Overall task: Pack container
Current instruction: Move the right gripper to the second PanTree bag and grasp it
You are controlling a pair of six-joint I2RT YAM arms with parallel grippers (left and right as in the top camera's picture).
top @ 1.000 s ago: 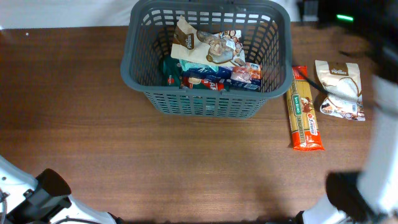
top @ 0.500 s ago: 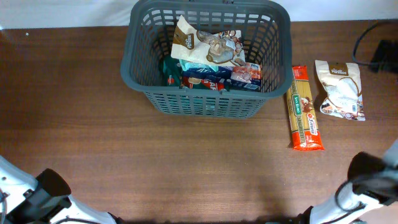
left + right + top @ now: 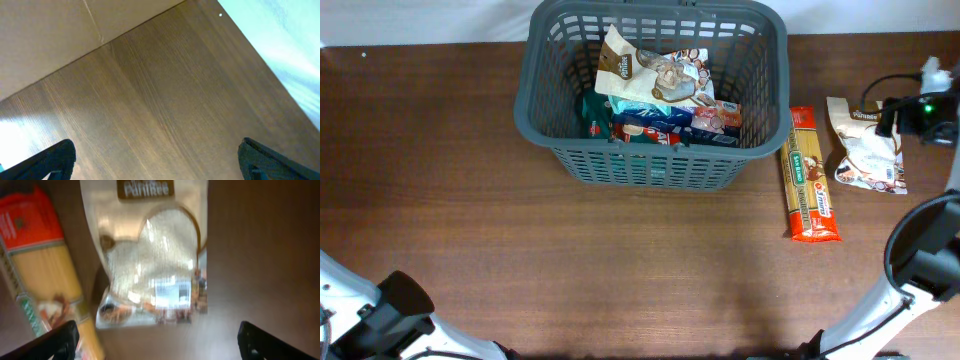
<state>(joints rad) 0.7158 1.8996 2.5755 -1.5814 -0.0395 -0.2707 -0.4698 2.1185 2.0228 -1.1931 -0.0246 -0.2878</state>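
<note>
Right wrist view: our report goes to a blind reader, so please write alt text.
A white grain pouch lies flat on the brown table beneath the open right gripper, with an orange spaghetti packet beside it. The picture is blurred.

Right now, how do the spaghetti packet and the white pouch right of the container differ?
The spaghetti packet is long, narrow, orange-red; the white pouch is shorter, wider, with brown trim. The spaghetti packet lies beside the container; the white pouch lies farther right. Both lie flat on the table, outside the container.
</note>
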